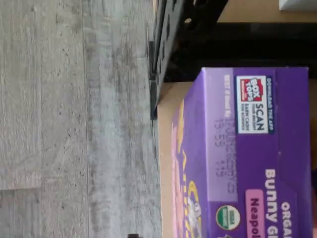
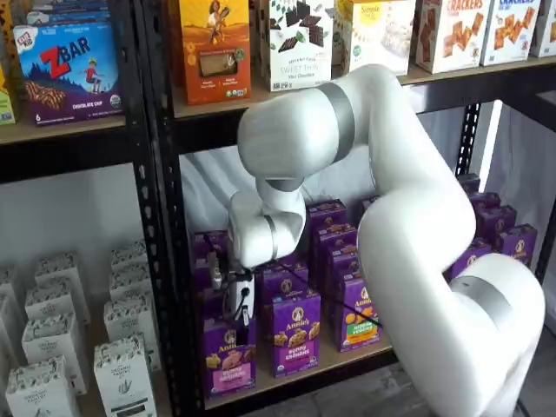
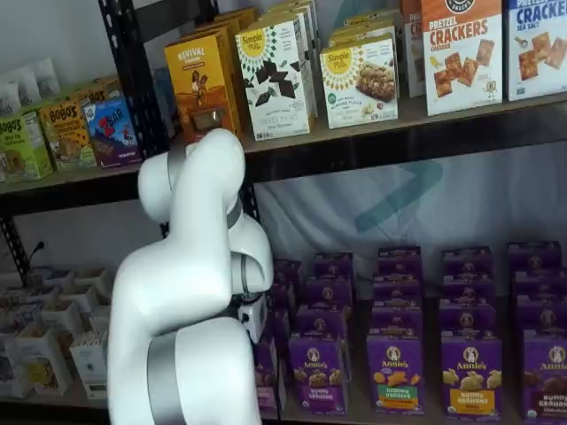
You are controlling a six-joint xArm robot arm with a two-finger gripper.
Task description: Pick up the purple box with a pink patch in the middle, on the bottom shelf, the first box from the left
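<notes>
- One purple box (image 2: 228, 358) stands upright at the left end of the bottom shelf (image 2: 295, 375), just beside the black upright (image 2: 167, 261); we see its pink panel low on the front face.
- We see the same box in the wrist view (image 1: 247, 153), top face toward the camera, with a Box Tops patch and a pink label strip on it.
- We locate the gripper (image 2: 234, 300) low down at that box, hanging from the white arm (image 2: 382, 217); its fingers sit wide apart, holding nothing.
- We note more purple cartons in rows to the right of and behind the box.
- We find the arm covering most of the box in a shelf view (image 3: 266, 376).
</notes>
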